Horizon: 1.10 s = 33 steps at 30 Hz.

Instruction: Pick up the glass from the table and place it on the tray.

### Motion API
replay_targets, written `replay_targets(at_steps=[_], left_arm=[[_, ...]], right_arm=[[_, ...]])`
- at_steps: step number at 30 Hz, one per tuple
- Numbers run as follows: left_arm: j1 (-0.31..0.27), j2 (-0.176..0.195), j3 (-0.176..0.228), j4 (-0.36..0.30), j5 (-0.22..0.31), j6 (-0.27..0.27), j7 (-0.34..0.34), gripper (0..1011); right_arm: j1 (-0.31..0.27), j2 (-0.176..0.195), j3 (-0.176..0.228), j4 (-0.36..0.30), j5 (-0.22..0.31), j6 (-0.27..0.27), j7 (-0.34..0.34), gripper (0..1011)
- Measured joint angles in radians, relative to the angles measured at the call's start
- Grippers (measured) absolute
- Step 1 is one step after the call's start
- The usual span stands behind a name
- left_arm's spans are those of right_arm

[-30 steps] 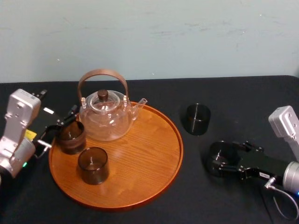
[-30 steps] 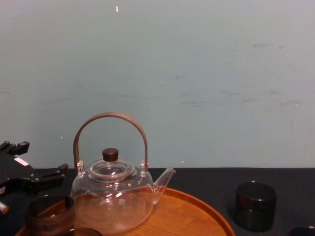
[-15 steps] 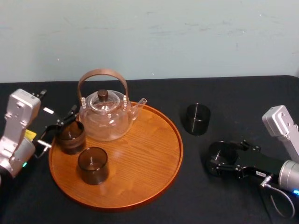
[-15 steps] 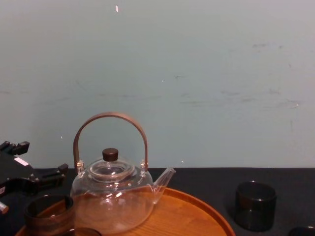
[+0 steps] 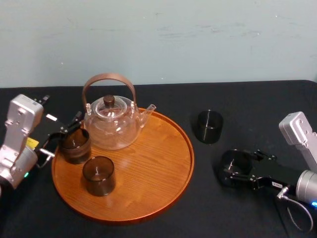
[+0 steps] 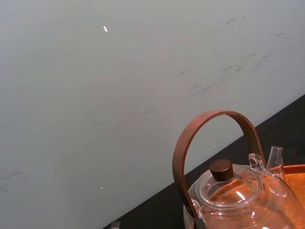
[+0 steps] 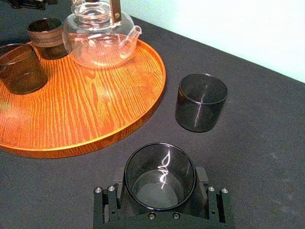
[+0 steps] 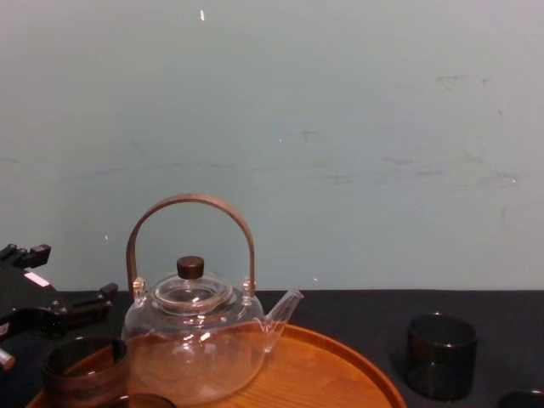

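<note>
In the last second the right end effector (image 7: 160,185) has barely shifted, closed snugly on the glass (image 7: 160,174) standing on the tabletop (image 7: 267,143) right of the tray (image 7: 95,114), so lifting seems next, while the left end effector (image 5: 63,139) idles by the tray's left rim.

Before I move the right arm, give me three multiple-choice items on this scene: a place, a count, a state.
1. Where is the glass in the right gripper? A on the tray; B right of the tray, off it; C behind the teapot.
2. How many tumblers stand on the tray? A one; B two; C four.
3. The teapot's lid is: A seated; B lying on the tray; C missing.

1 B: the head view shows it over the black table.
2 B: two tumblers sit beside the teapot.
3 A: the knobbed lid tops the pot.
The left gripper rests open at the tray's left edge.
</note>
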Motion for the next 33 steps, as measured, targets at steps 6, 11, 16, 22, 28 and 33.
replay_targets(at_steps=[6, 11, 16, 22, 28, 33], left_arm=[[0.0, 0.0, 0.0, 0.0, 0.0, 0.0, 0.0, 1001], [0.0, 0.0, 0.0, 0.0, 0.0, 0.0, 0.0, 1001], [0.0, 0.0, 0.0, 0.0, 0.0, 0.0, 0.0, 1001], [0.0, 0.0, 0.0, 0.0, 0.0, 0.0, 0.0, 1001], [0.0, 0.0, 0.0, 0.0, 0.0, 0.0, 0.0, 1001], [0.0, 0.0, 0.0, 0.0, 0.0, 0.0, 0.0, 1001]], right_arm=[[0.0, 0.001, 0.001, 0.0, 0.001, 0.0, 0.001, 898], [-0.001, 0.001, 0.001, -0.001, 0.002, -0.001, 0.002, 898], [-0.002, 0.001, 0.002, -0.001, 0.004, -0.002, 0.004, 898], [0.001, 0.015, 0.013, -0.022, 0.026, -0.024, 0.038, 898], [0.038, 0.024, 0.005, -0.036, 0.04, -0.039, 0.073, 898], [0.082, 0.021, -0.022, -0.038, 0.041, -0.05, 0.098, 898]])
